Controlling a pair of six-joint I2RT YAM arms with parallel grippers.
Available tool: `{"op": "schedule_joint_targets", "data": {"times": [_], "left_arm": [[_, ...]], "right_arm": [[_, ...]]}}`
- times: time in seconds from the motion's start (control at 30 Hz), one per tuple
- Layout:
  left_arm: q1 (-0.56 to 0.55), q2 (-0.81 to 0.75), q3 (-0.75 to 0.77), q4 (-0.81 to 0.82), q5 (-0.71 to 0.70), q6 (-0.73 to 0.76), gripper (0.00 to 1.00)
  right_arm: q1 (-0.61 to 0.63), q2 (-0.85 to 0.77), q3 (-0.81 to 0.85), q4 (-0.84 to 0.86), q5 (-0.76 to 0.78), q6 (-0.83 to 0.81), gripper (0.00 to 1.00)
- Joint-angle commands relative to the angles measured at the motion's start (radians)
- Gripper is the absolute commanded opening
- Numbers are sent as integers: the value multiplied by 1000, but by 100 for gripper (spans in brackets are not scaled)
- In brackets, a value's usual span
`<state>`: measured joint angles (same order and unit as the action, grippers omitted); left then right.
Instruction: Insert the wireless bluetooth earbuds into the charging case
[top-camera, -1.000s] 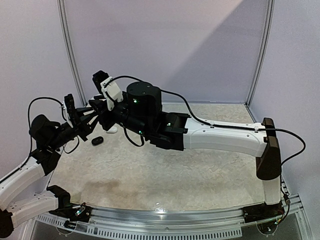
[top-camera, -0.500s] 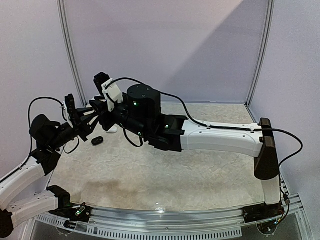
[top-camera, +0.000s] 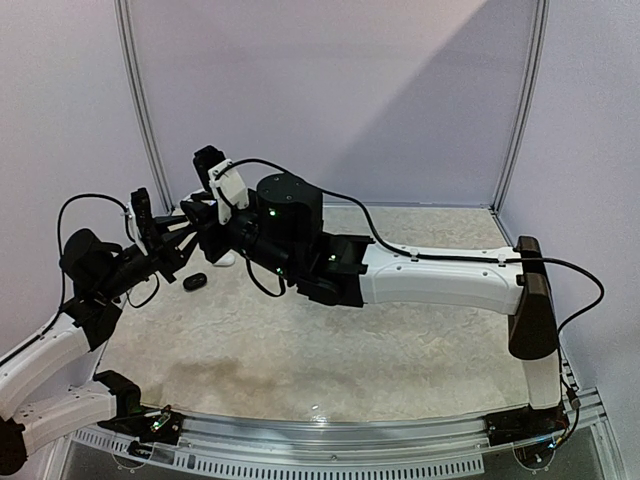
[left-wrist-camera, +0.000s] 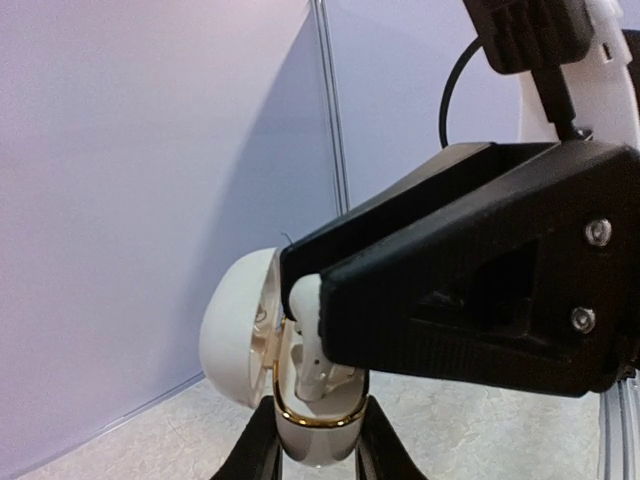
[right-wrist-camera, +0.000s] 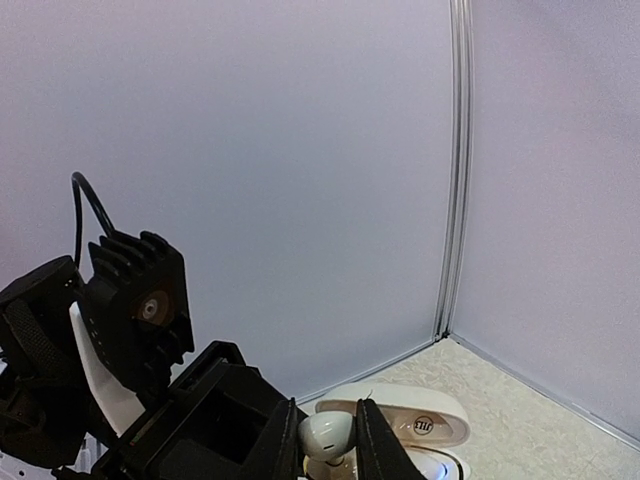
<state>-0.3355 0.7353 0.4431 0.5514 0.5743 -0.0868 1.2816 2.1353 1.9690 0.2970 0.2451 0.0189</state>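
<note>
In the left wrist view, my left gripper (left-wrist-camera: 318, 456) is shut on the base of a white charging case (left-wrist-camera: 312, 440) with a gold rim. Its lid (left-wrist-camera: 235, 320) is hinged open to the left. My right gripper (right-wrist-camera: 327, 442) is opening around a white earbud (right-wrist-camera: 325, 433). The bud's stem (left-wrist-camera: 305, 340) points down into the open case, with the right gripper's fingers (left-wrist-camera: 480, 290) right over it. In the top view both grippers (top-camera: 192, 232) meet above the table's far left. Other earbuds are out of view.
A black pill-shaped case (top-camera: 195, 281) and a small white object (top-camera: 224, 259) lie on the beige mat (top-camera: 330, 350) just below the grippers. The enclosure's left wall and corner post (top-camera: 140, 110) stand close behind. The right arm (top-camera: 440, 282) stretches across the mat.
The right arm's wrist has shifted slightly to the right and down, still at the case. The left arm with the case has not moved.
</note>
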Motion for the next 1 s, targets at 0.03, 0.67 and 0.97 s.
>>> {"op": "schedule_joint_targets", "data": {"times": [0.03, 0.67, 0.97], "left_arm": [[-10, -7, 14, 46, 4, -2, 0], [-10, -5, 19, -17, 127, -42, 0], [-10, 2, 26, -28, 175, -141, 0]], "right_arm": [[-8, 21, -27, -60, 23, 8, 21], [-8, 6, -10, -122, 64, -50, 34], [-8, 0, -8, -163, 77, -62, 32]]}}
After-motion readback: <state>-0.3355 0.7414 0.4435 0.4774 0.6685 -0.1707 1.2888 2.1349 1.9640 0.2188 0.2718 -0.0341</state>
